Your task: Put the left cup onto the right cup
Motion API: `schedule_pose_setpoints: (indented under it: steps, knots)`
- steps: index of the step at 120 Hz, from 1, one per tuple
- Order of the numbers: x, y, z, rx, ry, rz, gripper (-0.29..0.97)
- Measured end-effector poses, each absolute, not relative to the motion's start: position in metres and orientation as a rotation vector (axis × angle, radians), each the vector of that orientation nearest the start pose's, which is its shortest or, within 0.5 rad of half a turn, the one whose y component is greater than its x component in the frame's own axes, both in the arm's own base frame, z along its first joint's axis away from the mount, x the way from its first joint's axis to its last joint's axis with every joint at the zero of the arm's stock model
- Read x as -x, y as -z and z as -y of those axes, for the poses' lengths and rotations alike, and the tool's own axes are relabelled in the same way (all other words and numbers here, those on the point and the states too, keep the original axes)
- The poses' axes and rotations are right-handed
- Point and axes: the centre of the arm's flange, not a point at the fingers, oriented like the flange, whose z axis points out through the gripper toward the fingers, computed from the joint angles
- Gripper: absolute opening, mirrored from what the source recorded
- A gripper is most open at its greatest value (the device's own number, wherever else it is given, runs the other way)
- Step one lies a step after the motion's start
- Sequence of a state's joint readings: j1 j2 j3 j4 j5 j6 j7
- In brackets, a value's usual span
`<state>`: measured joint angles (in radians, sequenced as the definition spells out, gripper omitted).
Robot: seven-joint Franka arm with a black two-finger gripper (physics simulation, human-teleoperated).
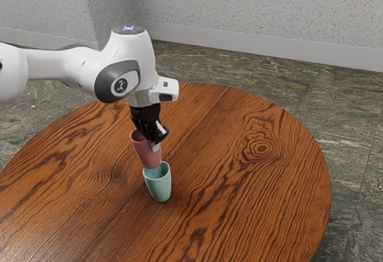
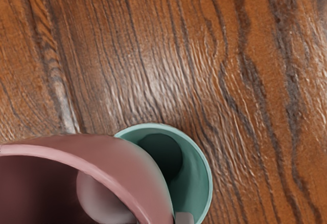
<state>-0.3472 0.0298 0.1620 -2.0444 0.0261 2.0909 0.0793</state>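
My black gripper (image 1: 153, 139) is shut on the rim of a pink cup (image 1: 145, 151), which hangs tilted with its base at the mouth of a teal cup (image 1: 158, 181). The teal cup stands upright on the round wooden table (image 1: 251, 172). In the wrist view the pink cup (image 2: 76, 178) is large and close under my hand, overlapping part of the open teal cup (image 2: 194, 173) below it. Whether the pink cup's base touches the teal rim I cannot tell.
The wooden tabletop stretches broadly around the cups, with bare wood toward the exterior view's right and front. A stone floor (image 1: 335, 88) and a pale wall (image 1: 251, 5) lie beyond the table's edge.
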Motion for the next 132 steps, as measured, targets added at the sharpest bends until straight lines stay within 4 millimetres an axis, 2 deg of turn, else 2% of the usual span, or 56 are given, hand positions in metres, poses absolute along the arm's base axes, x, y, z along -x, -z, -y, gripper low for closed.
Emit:
schedule_pose_setpoints:
  steps: [74, 113, 121, 132]
  knots:
    - [-0.540, -0.415, 0.122, 3.085, 0.011, -0.446, -0.10]
    - [-0.539, -0.408, 0.118, 3.087, -0.005, -0.419, -0.11]
    - [-0.538, -0.407, 0.117, 3.090, -0.009, -0.412, -0.05]
    - [-0.538, -0.405, 0.115, 3.096, -0.014, -0.406, 0.15]
